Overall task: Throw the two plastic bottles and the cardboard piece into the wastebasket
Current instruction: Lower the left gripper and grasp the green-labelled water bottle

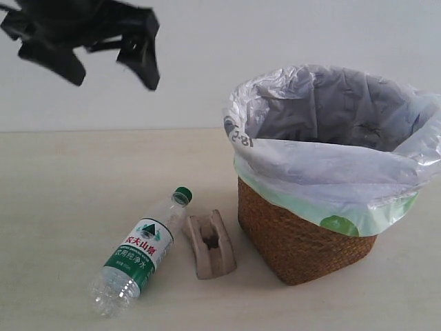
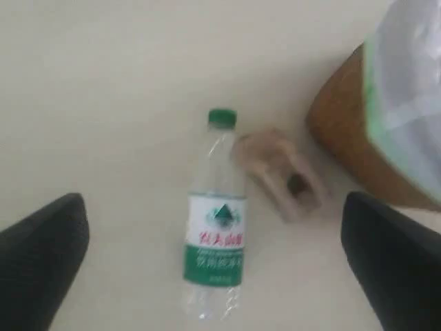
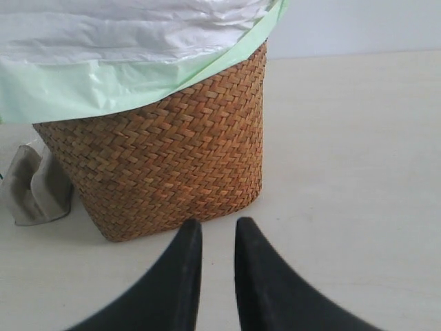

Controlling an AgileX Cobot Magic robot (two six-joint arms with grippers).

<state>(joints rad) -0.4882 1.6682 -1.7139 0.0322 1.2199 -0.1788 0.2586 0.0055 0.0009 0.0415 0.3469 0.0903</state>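
The green-capped bottle (image 1: 138, 252) (image 2: 216, 238) lies on its side on the table, cap pointing toward the back. Close on its right rests the tan cardboard piece (image 1: 210, 245) (image 2: 282, 176) (image 3: 34, 189). Right of that stands the wicker wastebasket (image 1: 303, 241) (image 2: 341, 131) (image 3: 165, 158) with its plastic liner. My left gripper (image 1: 114, 81) (image 2: 212, 198) hangs open and empty, high above the bottle. Above the table, my right gripper (image 3: 218, 224) faces the basket's wall with its fingers nearly together and nothing between them. The red-label bottle is out of view.
The bag's rim (image 1: 331, 162) folds wide over the basket's top edge. Pale tabletop (image 1: 69, 179) stretches left of the bottle and in front of the basket. A plain white wall stands behind.
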